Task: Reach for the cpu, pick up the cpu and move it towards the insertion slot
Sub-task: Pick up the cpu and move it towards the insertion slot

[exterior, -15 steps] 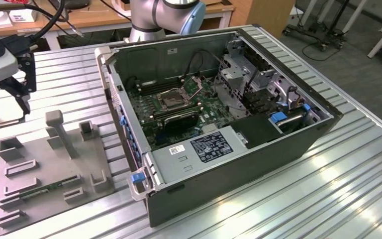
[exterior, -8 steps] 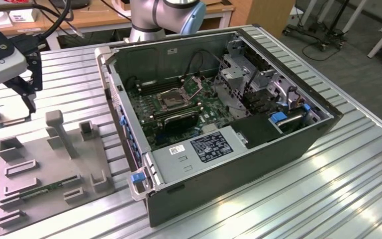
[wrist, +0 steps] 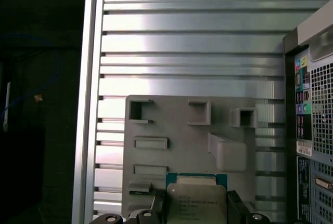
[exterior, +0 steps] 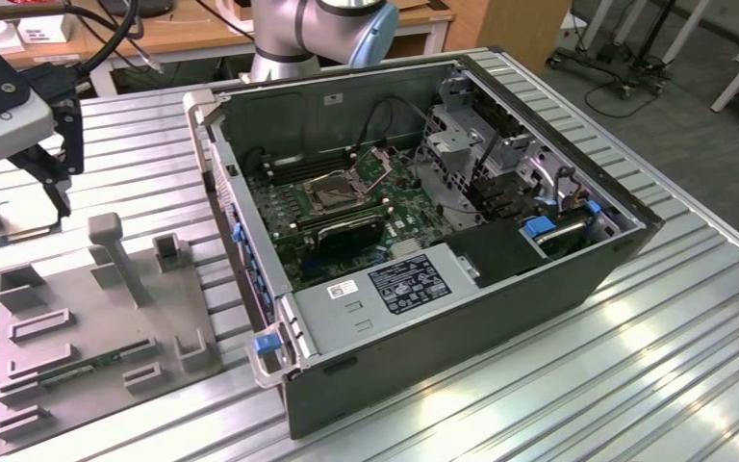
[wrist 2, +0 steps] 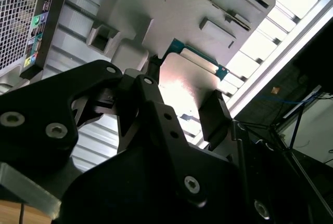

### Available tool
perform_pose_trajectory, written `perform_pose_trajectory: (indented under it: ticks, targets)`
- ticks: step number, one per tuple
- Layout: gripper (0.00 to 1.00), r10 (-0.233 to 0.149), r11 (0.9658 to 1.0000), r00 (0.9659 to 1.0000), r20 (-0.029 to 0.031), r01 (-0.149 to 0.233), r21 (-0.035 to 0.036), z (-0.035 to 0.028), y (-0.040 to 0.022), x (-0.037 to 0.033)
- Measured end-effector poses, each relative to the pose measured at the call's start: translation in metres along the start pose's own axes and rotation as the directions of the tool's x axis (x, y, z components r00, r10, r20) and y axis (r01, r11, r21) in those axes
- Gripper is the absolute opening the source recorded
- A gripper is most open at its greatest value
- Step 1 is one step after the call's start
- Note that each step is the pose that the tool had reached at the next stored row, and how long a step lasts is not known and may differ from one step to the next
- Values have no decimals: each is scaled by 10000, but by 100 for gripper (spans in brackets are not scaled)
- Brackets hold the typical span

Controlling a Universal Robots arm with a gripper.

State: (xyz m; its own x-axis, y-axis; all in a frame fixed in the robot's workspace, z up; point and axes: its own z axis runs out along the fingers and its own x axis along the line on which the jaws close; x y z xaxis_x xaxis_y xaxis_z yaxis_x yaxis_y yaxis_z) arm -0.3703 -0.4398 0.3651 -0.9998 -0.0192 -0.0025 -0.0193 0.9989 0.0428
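The cpu [wrist: 196, 199] sits between the two black fingers [wrist: 235, 206] of the gripper [wrist: 196, 212]. The gripper is closed on the cpu and holds it by two sides. The shiny top of the cpu faces up, and a thin green edge shows around it. It is over one end of the grey holder [wrist: 177, 133], which lies on the metal bench [exterior: 677, 366]. A green memory stick [exterior: 81, 369] lies in the holder. The insertion slot [exterior: 335, 195] is well apart from the cpu, inside the open computer case [exterior: 472, 327] at the exterior view's right of the holder.
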Motion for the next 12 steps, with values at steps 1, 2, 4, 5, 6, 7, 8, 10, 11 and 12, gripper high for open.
perform_pose_trajectory:
  ticks: [1, 2, 4, 5, 6, 7, 8, 10, 11, 12]
  targets:
    - [54, 0, 10000, 10000, 0, 0, -1, -12, 0, 0]
    - [54, 0, 10000, 10000, 0, 0, 0, -24, 1, 0]
    - [54, 0, 10000, 10000, 0, 0, 0, -47, 2, 0]
    - [54, 0, 10000, 10000, 0, 0, 0, -60, 2, 0]
    - [54, -1, 10000, 10000, 1, 1, -1, -71, 3, 0]
    - [54, 0, 10000, 10000, 1, 0, -1, -80, 3, 0]
    - [54, -1, 10000, 10000, 2, 1, -2, -85, 3, 0]
    - [54, -1, 10000, 10000, 3, 1, -2, -86, 3, 0]
    - [54, 0, 10000, 10000, 1, 0, -1, -88, 4, 0]
    - [54, 0, 10000, 10000, 1, 0, -1, -88, 4, 0]
